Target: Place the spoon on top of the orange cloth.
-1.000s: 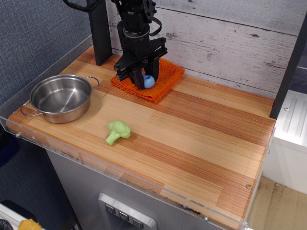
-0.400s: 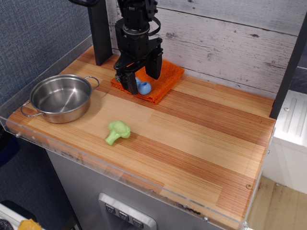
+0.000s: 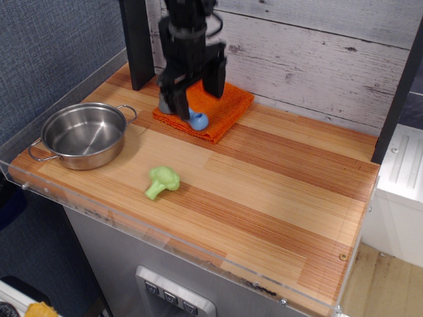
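The spoon lies on the front part of the orange cloth at the back of the wooden counter; its light-blue handle end and part of its grey bowl show on either side of a finger. My gripper hangs open just above the cloth and the spoon, its two black fingers spread apart and holding nothing.
A steel pot stands at the left of the counter. A green broccoli toy lies near the front middle. A black post stands at the back left. A clear plastic rim runs along the front edge.
The gripper let go of the spoon, opened and rose a little. The spoon now lies on the cloth.
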Robot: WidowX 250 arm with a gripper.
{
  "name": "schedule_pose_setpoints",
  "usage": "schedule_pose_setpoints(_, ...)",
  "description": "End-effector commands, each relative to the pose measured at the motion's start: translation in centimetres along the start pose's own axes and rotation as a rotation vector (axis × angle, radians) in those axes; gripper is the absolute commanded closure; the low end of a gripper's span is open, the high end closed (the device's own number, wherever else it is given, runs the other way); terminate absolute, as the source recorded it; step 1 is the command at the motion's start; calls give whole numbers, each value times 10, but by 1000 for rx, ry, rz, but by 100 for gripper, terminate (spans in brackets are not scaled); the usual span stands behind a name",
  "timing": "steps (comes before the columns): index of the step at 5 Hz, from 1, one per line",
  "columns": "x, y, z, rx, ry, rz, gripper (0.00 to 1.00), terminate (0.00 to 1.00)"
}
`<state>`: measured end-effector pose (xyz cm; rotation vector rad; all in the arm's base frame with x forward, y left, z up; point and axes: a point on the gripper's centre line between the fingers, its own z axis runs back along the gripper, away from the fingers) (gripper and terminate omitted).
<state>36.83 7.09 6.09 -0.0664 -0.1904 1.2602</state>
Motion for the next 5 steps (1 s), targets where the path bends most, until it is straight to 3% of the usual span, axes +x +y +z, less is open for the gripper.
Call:
schedule_pose_setpoints(1, -10, -1, 79, -132, -17, -100, 0, 0)
schedule_pose_setpoints(4, -10, -1, 79, -132, -17, -100, 0, 0)
schedule_pose_setpoints(5, -10, -1, 79, -132, -17, -100, 0, 100)
